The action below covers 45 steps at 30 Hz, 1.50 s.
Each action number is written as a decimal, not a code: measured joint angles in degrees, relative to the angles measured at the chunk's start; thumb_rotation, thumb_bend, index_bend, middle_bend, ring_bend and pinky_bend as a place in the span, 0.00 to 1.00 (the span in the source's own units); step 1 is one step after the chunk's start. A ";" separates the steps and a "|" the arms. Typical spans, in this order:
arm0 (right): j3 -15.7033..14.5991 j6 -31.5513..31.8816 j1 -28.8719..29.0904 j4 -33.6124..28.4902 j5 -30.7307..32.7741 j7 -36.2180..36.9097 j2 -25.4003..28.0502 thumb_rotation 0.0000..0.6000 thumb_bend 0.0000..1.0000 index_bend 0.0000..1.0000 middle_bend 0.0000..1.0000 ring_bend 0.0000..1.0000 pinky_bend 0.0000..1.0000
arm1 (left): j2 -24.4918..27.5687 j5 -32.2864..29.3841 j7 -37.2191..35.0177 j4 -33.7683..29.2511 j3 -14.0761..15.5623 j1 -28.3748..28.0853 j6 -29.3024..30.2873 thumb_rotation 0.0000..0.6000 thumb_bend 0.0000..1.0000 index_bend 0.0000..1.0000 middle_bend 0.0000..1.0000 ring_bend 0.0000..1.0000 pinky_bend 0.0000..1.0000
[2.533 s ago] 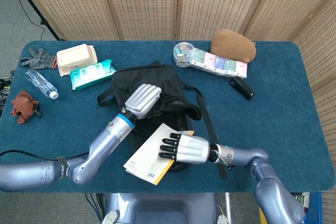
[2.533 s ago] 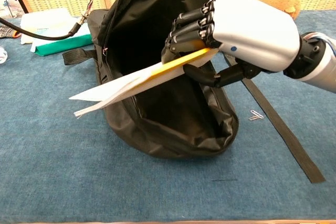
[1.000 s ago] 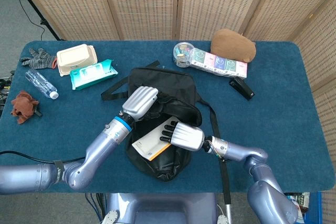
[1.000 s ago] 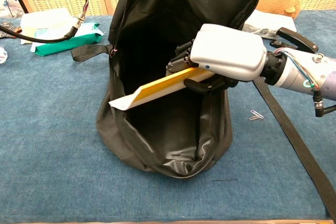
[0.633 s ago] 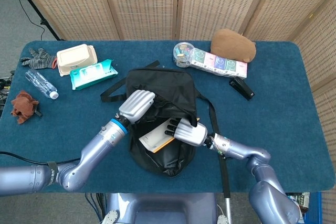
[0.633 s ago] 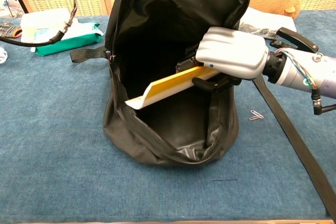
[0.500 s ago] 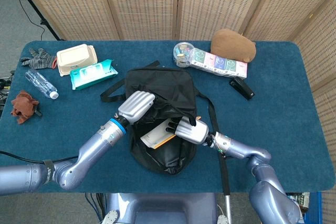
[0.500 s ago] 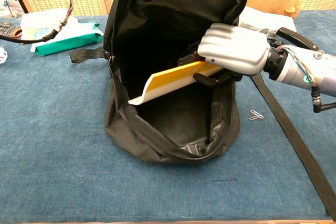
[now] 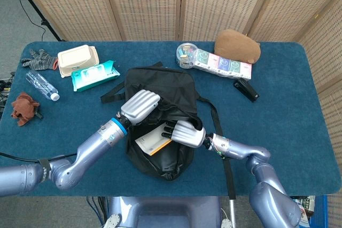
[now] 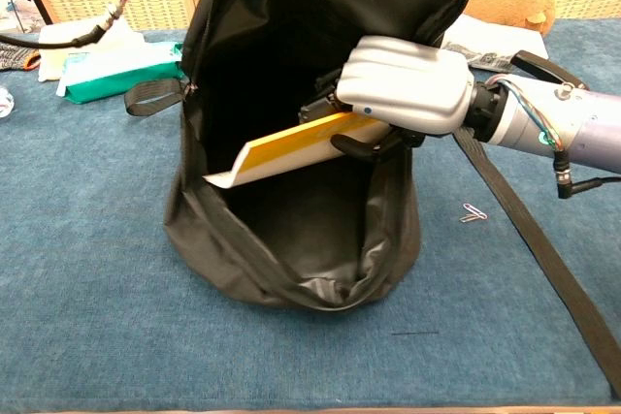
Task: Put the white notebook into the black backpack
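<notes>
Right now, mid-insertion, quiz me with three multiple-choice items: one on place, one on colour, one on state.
1. Where is the notebook?
A. flat on the table
B. in the backpack's mouth
C. on the wipes pack

2. What colour is the notebook's visible edge?
A. yellow
B. red
C. green

3. What is the right hand doing?
A. hovering empty
B. pressing the strap
C. gripping the notebook

B: its end sits inside the opening.
A: the chest view shows a yellow strip.
C: its fingers clamp the notebook while the left hand holds the flap.

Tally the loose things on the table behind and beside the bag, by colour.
White: 2, lunch box and long patterned box
Green: 1, wipes pack
Clear: 2, water bottle and round tub
Grey: 1, glove
Rust: 1, cloth
Brown: 1, plush
Black: 1, stapler
Total: 9, not counting the paper clips
</notes>
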 measured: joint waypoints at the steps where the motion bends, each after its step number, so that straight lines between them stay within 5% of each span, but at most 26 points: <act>1: -0.05 0.45 0.28 -0.03 -0.03 0.10 -0.05 1.00 0.61 0.58 0.54 0.45 0.64 | 0.36 0.15 -0.21 -0.38 -0.11 0.08 0.14 1.00 0.88 0.76 0.74 0.59 0.77; 10: -0.30 3.90 3.35 0.12 -0.13 0.56 -0.67 1.00 0.61 0.58 0.53 0.44 0.63 | 2.77 -0.05 -0.93 -1.89 -0.52 0.30 0.48 1.00 0.84 0.76 0.74 0.59 0.77; 21: -1.21 -1.53 3.40 0.92 -0.33 -0.09 -0.66 1.00 0.61 0.58 0.52 0.43 0.61 | 2.55 1.17 -2.06 -1.34 0.23 0.50 0.38 1.00 0.84 0.76 0.74 0.59 0.77; 23: -1.37 -2.42 3.09 0.88 -0.31 -0.06 -0.53 1.00 0.57 0.55 0.48 0.40 0.56 | 2.31 1.70 -2.70 -1.00 0.26 0.54 0.29 1.00 0.84 0.76 0.74 0.59 0.77; 28: -1.48 -4.06 2.60 0.84 -0.08 0.04 -0.36 1.00 0.23 0.24 0.20 0.18 0.33 | 1.51 2.55 -3.95 0.32 0.28 0.40 0.03 1.00 0.84 0.76 0.74 0.59 0.77; 33: -1.87 -5.16 2.04 0.92 -0.16 -0.98 -0.01 1.00 0.17 0.19 0.10 0.09 0.25 | 1.28 2.67 -4.50 0.92 0.33 0.35 -0.02 1.00 0.84 0.76 0.74 0.59 0.77; 42: -2.45 -4.48 0.69 0.60 -0.26 -2.03 1.80 1.00 0.16 0.20 0.07 0.06 0.19 | 1.08 2.48 -5.29 2.18 0.37 0.06 -0.27 1.00 0.84 0.76 0.74 0.59 0.77; 45: -3.10 -4.66 0.12 0.90 -0.75 -3.18 2.73 1.00 0.06 0.15 0.02 0.01 0.09 | 0.61 1.80 -5.56 2.99 0.17 -0.38 -0.44 1.00 0.84 0.76 0.74 0.59 0.77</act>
